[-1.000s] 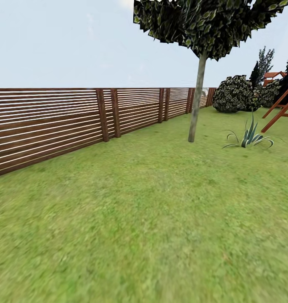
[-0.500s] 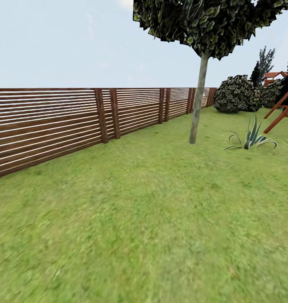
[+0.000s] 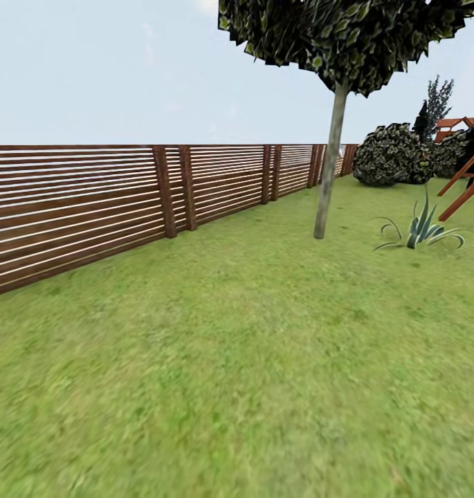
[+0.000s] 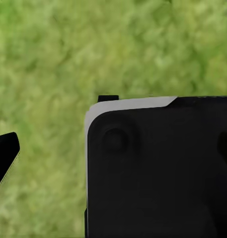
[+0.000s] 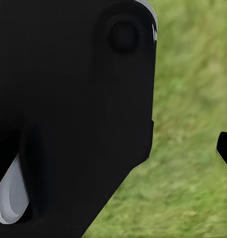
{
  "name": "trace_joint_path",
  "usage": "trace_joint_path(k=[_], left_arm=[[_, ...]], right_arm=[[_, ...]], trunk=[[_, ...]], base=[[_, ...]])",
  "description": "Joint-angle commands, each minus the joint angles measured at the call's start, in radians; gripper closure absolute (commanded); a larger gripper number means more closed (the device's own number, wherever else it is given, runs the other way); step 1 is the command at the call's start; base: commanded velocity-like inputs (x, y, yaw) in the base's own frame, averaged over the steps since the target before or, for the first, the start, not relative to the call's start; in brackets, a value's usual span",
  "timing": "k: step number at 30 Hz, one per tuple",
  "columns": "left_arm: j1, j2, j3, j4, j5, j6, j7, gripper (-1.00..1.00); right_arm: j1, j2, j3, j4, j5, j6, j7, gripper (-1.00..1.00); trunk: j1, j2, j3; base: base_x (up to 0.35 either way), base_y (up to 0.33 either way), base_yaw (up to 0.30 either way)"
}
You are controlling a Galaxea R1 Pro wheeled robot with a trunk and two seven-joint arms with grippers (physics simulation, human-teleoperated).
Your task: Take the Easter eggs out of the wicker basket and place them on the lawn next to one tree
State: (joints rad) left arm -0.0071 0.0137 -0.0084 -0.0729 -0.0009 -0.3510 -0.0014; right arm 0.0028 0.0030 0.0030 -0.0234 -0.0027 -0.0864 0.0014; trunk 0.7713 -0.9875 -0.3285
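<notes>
The lawn (image 3: pixel 250 360) spread wide and mottled green across the garden, with the slatted wooden fence (image 3: pixel 91 207) running along its left side; on it, ahead and to the right, stood the tree (image 3: pixel 330 169) (pale trunk, dark speckled crown) with a spiky plant (image 3: pixel 422 232) near it. No eggs or basket were visible; judging by the task, such eggs would be light, smooth, slippery, best pinched gently across the middle; both wrist views showed dark housing over grass, so whether either gripper was apart or together could not be told.
</notes>
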Motion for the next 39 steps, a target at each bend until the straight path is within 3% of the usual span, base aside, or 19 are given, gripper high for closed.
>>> trace_joint_path(k=[1, 39], left_arm=[[-0.001, 0.0, -0.001, 0.001, 0.0, -0.003, 0.0, -1.0], [-0.001, 0.0, -0.001, 0.001, 0.001, -0.003, 0.0, -1.0]], right_arm=[[0.0, 0.0, 0.0, -0.001, 0.0, -0.002, 0.0, -1.0], [0.0, 0.0, 0.0, -0.001, 0.0, -0.002, 0.0, -1.0]], trunk=[[0.001, -0.001, -0.001], [0.001, -0.001, -0.001]], base=[[0.338, 0.0, 0.0], [0.338, 0.0, 0.0]])
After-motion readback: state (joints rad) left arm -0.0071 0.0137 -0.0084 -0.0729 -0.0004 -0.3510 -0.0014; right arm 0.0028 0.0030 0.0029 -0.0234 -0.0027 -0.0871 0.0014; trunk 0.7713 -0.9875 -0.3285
